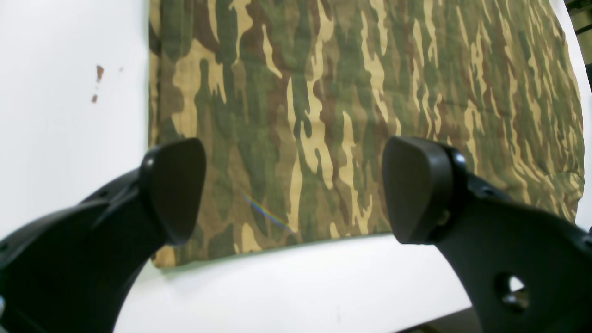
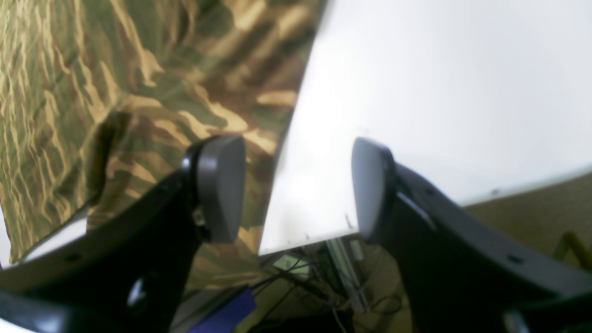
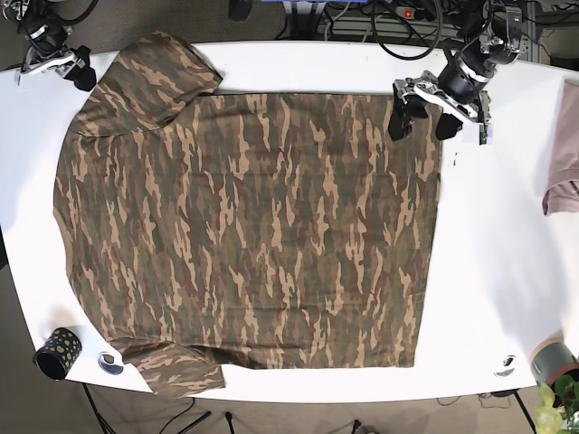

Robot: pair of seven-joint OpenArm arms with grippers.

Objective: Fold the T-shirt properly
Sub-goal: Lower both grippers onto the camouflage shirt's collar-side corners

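A camouflage T-shirt [image 3: 244, 226] lies spread flat on the white table [image 3: 498, 253], with its sleeves at the left and its straight hem at the right. My left gripper [image 3: 421, 113] is open and empty and hovers over the shirt's far right corner. In the left wrist view the left gripper [image 1: 296, 192] shows its jaws wide apart above the shirt's [image 1: 360, 115] edge. My right gripper [image 3: 68, 65] is at the far left table edge beside the far sleeve. In the right wrist view the right gripper [image 2: 296, 189] is open and empty, with the shirt [image 2: 115, 92] under its left finger.
A mauve cloth [image 3: 563, 185] lies at the right table edge. A spotted black cup [image 3: 56, 353] and a tape roll [image 3: 113, 363] sit at the near left corner. A grey roll [image 3: 552, 362] sits at the near right. Cables [image 3: 380, 18] run behind the table.
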